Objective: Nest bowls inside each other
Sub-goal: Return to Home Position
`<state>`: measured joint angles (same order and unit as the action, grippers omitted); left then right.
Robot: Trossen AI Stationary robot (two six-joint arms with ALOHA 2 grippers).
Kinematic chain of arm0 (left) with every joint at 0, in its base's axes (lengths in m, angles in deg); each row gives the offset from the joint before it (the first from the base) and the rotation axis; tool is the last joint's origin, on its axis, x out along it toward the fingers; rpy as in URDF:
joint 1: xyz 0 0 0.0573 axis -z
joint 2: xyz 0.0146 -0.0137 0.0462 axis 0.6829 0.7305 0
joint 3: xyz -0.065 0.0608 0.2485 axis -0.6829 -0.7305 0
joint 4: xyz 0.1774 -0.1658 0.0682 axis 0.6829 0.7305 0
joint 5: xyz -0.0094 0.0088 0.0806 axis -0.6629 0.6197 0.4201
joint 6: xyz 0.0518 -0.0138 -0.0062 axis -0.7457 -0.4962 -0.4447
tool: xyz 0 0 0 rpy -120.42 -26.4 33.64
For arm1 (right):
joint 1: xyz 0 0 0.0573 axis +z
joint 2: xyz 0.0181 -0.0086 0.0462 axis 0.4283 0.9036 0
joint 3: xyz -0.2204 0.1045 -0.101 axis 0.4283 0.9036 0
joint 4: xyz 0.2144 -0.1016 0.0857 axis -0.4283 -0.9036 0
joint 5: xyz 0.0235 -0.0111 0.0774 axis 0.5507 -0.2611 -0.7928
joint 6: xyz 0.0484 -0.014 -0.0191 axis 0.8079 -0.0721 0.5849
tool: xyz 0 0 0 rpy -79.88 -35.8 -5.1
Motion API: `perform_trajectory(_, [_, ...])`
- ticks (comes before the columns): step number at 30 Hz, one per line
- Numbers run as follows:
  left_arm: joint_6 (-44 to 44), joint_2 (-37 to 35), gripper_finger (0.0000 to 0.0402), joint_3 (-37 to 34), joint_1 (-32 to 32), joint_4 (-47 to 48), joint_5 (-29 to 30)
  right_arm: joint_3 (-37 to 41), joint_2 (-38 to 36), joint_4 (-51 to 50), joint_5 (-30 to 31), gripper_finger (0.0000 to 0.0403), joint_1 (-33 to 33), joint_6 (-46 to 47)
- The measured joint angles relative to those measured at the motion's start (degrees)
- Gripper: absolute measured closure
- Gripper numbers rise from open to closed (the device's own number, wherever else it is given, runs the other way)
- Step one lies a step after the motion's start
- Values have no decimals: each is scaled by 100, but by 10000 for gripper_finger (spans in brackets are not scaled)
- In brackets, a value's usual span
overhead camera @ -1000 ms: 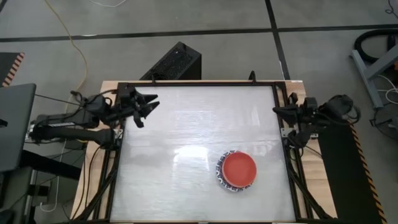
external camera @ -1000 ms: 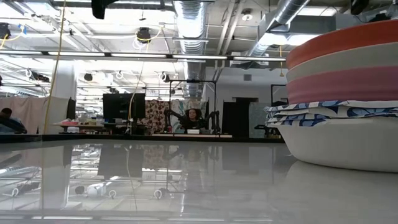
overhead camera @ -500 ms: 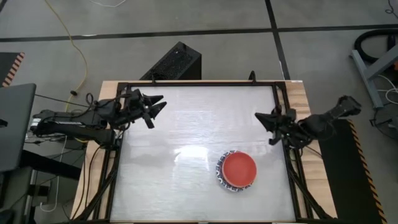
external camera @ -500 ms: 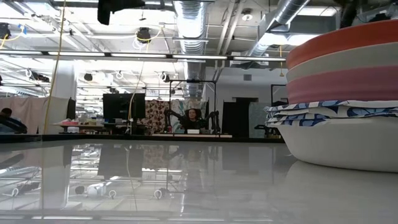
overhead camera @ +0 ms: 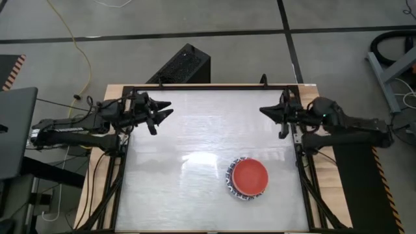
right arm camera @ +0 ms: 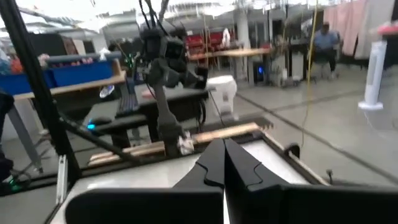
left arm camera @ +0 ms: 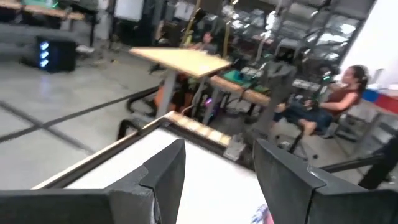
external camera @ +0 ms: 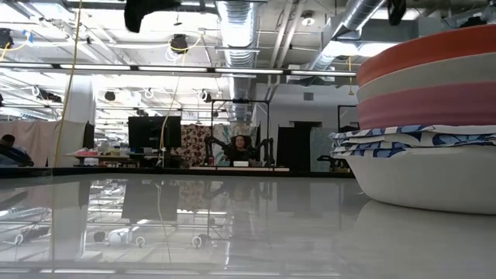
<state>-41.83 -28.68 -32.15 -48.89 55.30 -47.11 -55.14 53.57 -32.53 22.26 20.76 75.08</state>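
Fingers of left gripper spread, well apart from nested red-topped bowls.

The grey concrete floor has dark lines, and a thin yellow cable lies on it. Shiny silver pipes and long bright lights run under the ceiling. Far back a person sits near a big black screen.
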Motion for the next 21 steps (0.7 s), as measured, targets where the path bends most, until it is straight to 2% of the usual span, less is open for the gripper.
perform_trajectory(4, [86, -265, 223, 0, -240, 441, -46, -78, -664, -853, -462, 389, -432, 147])
perform_trajectory(11, [-85, -655, 223, -167, -249, 545, 67, -92, -2000, -1849, -347, 389, -437, 625])
perform_trajectory(16, [158, -624, 223, -680, -160, 282, 63, 163, -2281, -2128, -345, 389, -432, 906])
perform_trajectory(21, [404, -657, 223, -1243, -160, -432, 67, 819, -2345, -1655, -427, 389, -343, 933])
